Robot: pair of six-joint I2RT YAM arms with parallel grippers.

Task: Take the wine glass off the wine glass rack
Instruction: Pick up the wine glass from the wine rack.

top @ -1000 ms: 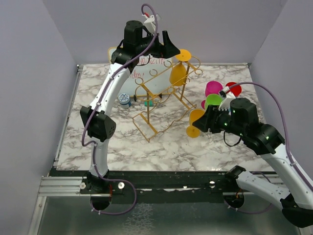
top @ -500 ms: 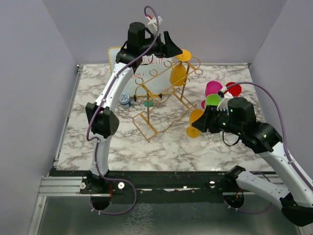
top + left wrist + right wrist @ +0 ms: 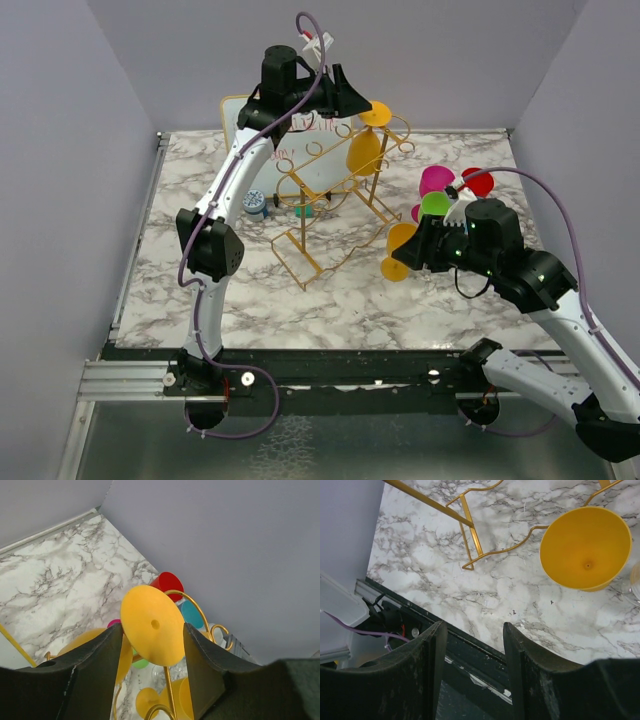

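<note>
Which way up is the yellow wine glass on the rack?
Upside down: the yellow wine glass hangs from the rack, foot above, bowl below.

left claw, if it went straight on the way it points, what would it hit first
The round foot of the yellow wine glass hung on the rack, framed between the fingers of the left claw. Whether they touch it is unclear.

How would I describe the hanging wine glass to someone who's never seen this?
On the marble table, find the gold-yellow wire rack. At its raised far end, beside the left pincer, a yellow plastic wine glass hangs bowl down, round foot on top. It alone is on the rack; the other coloured glasses sit to its right.
</note>
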